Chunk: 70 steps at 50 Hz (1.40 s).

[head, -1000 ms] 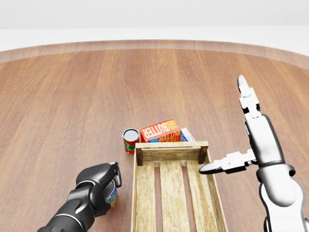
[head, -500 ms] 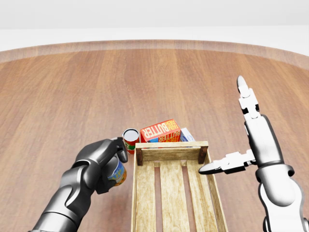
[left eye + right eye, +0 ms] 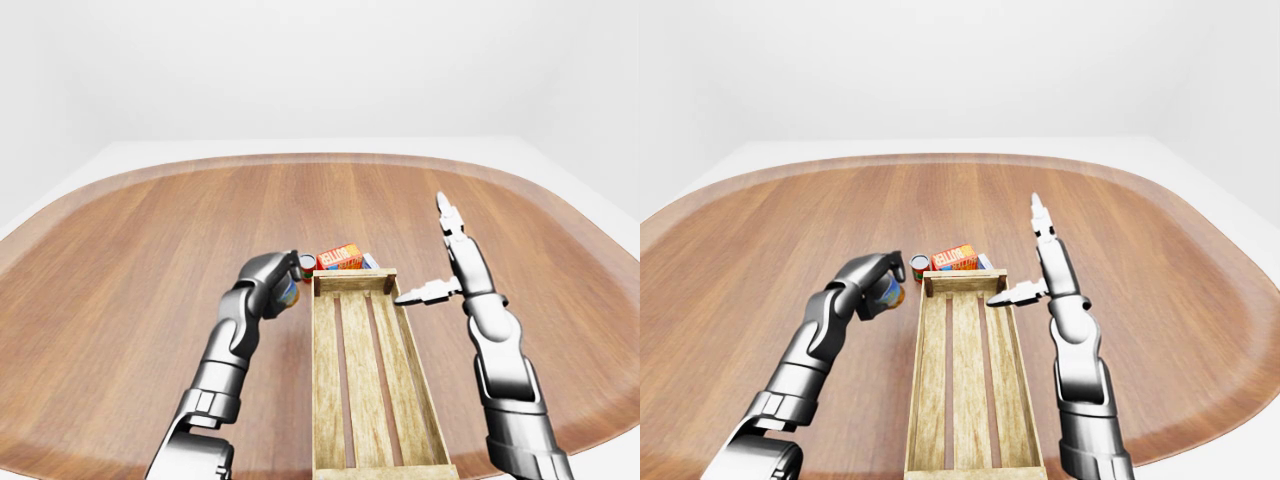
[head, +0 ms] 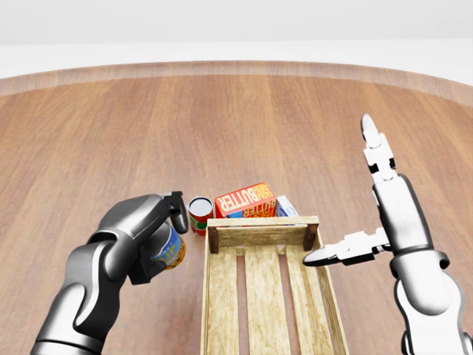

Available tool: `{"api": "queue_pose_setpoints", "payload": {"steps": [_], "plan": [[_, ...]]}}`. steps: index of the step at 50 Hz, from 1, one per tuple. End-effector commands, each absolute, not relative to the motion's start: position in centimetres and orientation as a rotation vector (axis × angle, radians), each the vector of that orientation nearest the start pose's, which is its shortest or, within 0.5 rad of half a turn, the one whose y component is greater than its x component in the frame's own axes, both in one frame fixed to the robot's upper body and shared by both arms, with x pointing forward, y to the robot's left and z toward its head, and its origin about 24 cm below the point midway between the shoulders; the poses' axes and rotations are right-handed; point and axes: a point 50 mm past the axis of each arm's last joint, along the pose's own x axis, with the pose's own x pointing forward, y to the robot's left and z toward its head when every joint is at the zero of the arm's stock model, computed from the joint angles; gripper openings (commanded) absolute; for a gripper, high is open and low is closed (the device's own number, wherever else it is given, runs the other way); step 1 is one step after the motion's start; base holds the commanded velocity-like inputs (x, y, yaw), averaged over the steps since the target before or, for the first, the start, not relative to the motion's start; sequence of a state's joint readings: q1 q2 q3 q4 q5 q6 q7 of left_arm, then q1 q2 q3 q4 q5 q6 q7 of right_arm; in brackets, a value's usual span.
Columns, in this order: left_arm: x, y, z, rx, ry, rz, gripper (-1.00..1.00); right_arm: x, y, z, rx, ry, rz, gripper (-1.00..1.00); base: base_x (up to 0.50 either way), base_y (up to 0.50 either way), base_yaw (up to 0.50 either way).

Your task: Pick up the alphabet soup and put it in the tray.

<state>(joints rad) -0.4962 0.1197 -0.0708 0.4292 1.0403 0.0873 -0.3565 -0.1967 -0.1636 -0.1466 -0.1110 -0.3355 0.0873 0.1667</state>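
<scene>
My left hand [image 4: 144, 233] grips the alphabet soup [image 4: 169, 249], with the tray [image 4: 264, 235] just to its right; my right hand [image 4: 369, 214] is spread wide.

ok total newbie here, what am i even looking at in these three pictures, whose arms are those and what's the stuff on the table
These are simulator renders, not photos. The arms belong to a humanoid robot with three-finger hands, and all three pictures come from cameras on its head, looking out over its own arms: one head view, closer in, and a left-eye and right-eye pair that show nearly the same scene.

On the round wooden table lies a long slatted wooden tray, with nothing in it. Just above its top end in the head view sit a small red can and an orange butter box, with a bluish box partly hidden beside it.

The dark left hand is closed round a can with a blue and yellow label, presumably the alphabet soup, held left of the tray. The pale right hand is open, holding nothing, at the tray's right edge.
</scene>
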Motion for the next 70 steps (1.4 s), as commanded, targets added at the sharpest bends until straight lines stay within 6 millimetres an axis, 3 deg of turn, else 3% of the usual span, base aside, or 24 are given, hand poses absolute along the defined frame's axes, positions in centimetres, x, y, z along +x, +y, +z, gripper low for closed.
{"api": "queue_pose_setpoints", "payload": {"steps": [1, 11, 23, 58, 70], "plan": [[33.4, 13.1, 9.4, 1.204, 0.08, -0.338, -1.0, 28.5, -19.3, 11.7, -0.502, -0.178, -0.007, 1.0, 0.0, 0.0, 0.0], [33.5, 9.4, 14.8, 1.193, -0.108, -0.397, -1.0, 28.5, -19.3, 11.5, -0.499, -0.17, -0.007, 1.0, 0.0, 0.0, 0.0], [33.4, 6.8, 16.2, 1.166, -0.187, -0.442, -1.0, 28.4, -19.4, 11.6, -0.499, -0.172, -0.007, 1.0, 0.0, 0.0, 0.0], [33.8, 2.2, 13.6, 1.158, -0.151, -0.563, -1.0, 28.4, -19.6, 11.4, -0.493, -0.163, -0.013, 1.0, 0.0, 0.0, 0.0], [34.1, 0.1, 11.1, 1.161, -0.09, -0.614, -1.0, 28.3, -19.8, 11.6, -0.49, -0.17, -0.017, 1.0, 0.0, 0.0, 0.0]]}}
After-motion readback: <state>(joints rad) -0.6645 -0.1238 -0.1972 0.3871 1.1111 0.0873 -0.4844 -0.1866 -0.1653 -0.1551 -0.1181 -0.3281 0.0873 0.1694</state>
